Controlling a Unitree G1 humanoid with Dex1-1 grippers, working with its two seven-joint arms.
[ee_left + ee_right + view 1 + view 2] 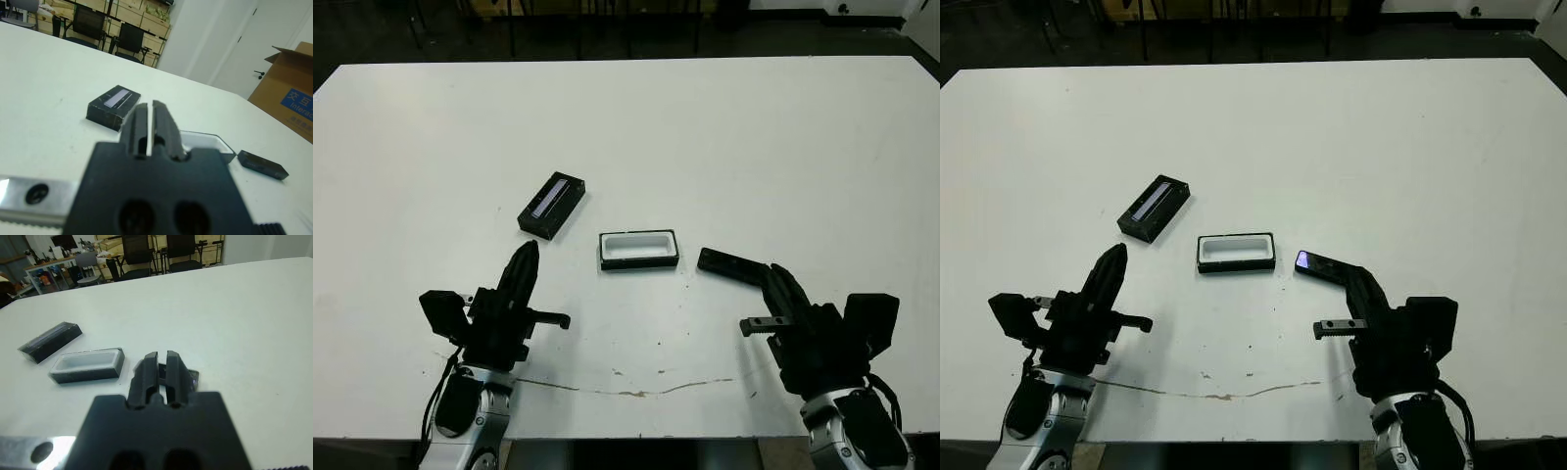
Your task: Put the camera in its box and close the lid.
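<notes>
The box [638, 250], a black tray with white lining, lies open-topped near the table's middle. The lid [551, 206], black with a pale stripe, rests apart from it toward the back left. To the right of the box lies the slim black camera [726, 262], its bluish window [1302, 259] facing the box. My right gripper [775, 277] is shut and empty, its tips over the camera's right end and hiding it. In front of the lid, my left gripper [527, 257] is shut and holds nothing. The left wrist view shows the lid [113, 102], box [205, 142] and camera [261, 165].
A thin brownish crack or scratch line [636, 390] runs across the white table [705, 137] near its front edge. Beyond the far edge are chairs [137, 247] and a cardboard carton [293, 93].
</notes>
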